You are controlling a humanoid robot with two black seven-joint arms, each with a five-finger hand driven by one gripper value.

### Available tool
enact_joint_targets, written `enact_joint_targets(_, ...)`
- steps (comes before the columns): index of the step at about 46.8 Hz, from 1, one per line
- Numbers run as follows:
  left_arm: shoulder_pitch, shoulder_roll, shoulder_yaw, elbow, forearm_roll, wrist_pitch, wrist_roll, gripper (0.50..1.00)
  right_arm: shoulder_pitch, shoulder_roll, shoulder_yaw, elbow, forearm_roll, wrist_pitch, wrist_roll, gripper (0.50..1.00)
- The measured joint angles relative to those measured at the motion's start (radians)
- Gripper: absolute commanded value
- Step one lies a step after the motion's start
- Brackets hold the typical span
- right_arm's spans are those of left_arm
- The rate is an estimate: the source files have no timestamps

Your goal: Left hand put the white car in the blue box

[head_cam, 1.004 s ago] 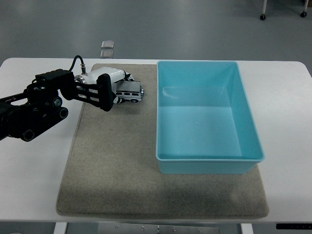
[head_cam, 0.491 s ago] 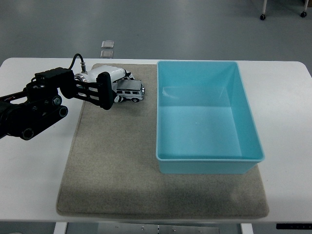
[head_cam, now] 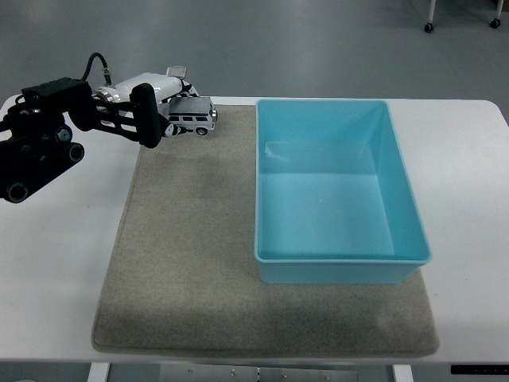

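Observation:
My left hand [head_cam: 163,111] is shut on the white toy car [head_cam: 193,117] and holds it in the air over the far left corner of the grey mat [head_cam: 191,239]. The car is a small white van with dark windows, pointing right. The blue box [head_cam: 334,191] stands open on the right half of the mat, to the right of the car, and nothing shows in it. My left arm [head_cam: 40,147] comes in from the left edge. My right hand is out of view.
The white table [head_cam: 469,183] carries the mat and box. Two small pale squares [head_cam: 176,72] lie on the floor beyond the table's far edge, partly hidden by my hand.
My left hand has lifted the white car off the mat and drawn it up and to the left. The box has not moved.

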Motion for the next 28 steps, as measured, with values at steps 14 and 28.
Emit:
enact_joint_targets(14, -0.120, 0.004, 0.000, -0.082, -0.003, -0.042, -0.012, 0.500, -0.001, 0.000, 0.000, 0.000, 0.000, 0.000, 0.000, 0.936)
enact_joint_targets(28, -0.173, -0.054, 0.010, -0.226, -0.003, -0.112, -0.012, 0.500, 0.000, 0.000, -0.001, 0.000, 0.000, 0.000, 0.000, 0.936)
